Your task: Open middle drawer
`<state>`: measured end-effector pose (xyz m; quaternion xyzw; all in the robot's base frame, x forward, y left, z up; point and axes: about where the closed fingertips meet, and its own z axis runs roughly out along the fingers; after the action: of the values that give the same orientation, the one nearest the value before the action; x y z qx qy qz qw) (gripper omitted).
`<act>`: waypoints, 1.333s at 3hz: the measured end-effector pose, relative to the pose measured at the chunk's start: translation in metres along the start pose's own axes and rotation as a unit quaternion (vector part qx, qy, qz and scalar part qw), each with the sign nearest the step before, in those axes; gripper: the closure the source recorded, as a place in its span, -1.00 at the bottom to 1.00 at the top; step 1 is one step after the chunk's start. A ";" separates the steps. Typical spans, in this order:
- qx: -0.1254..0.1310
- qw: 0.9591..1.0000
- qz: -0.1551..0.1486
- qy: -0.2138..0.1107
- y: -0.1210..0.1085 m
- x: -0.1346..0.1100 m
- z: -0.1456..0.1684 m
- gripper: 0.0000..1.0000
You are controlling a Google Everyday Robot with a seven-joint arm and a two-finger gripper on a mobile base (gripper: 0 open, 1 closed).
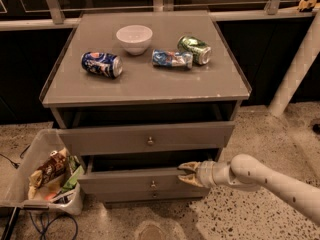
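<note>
The middle drawer [135, 180] is the second grey front of the cabinet, with a small round knob [153, 184]. It stands pulled out a little, with a dark gap above its front edge. My gripper [186, 174] is at the right part of that front's top edge, with the pale arm [260, 176] reaching in from the lower right. The taller top drawer [147, 139] above is also pulled out. The slim lowest front [150, 195] sits just below.
On the cabinet top [145, 84] are a white bowl [134, 38], a blue can [102, 64], a crushed can [172, 58] and a green can [194, 49]. A clear bin of snack packets [45, 176] stands on the floor at left. A white post [295, 69] stands at right.
</note>
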<state>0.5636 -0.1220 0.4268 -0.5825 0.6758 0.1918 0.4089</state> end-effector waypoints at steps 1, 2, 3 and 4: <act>0.024 0.999 -0.032 -0.002 0.012 -0.009 -0.011 1.00; 0.024 0.999 -0.032 -0.002 0.012 -0.010 -0.013 1.00; 0.024 0.999 -0.032 -0.003 0.012 -0.010 -0.013 0.65; 0.024 0.999 -0.032 -0.003 0.012 -0.010 -0.013 0.18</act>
<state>0.5482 -0.1225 0.4401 -0.5937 0.6599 0.1638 0.4303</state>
